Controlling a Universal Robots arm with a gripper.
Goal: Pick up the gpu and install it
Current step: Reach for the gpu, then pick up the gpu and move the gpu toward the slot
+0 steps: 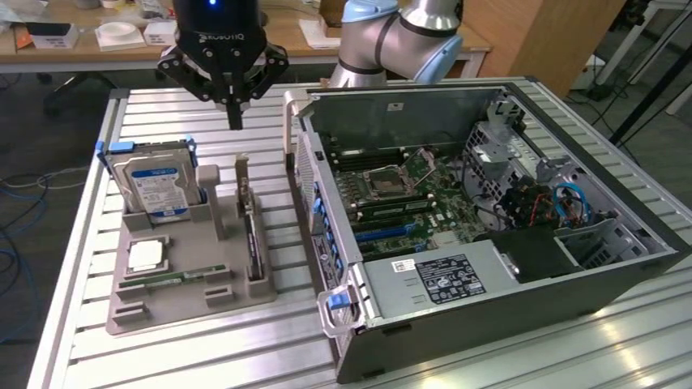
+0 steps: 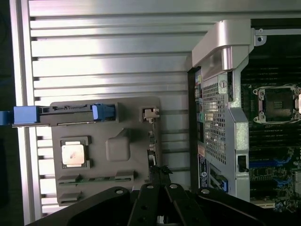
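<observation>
**Closed, empty gripper over the racked gpu**

The exterior view takes in the slatted aluminium table [image 1: 216, 356], the open black tower computer case [image 1: 519, 312] and the whole grey plastic parts tray [image 1: 184, 296]. The black robot gripper [image 1: 235, 121], fingers pressed together on nothing, hangs above the tray's far end. The gpu [image 1: 251, 235], a thin dark card with a silver bracket, stands on edge in the tray, on the side nearest the case. From the wrist it is an edge-on sliver, partly hidden behind the fingertips [image 2: 151, 190].
</observation>
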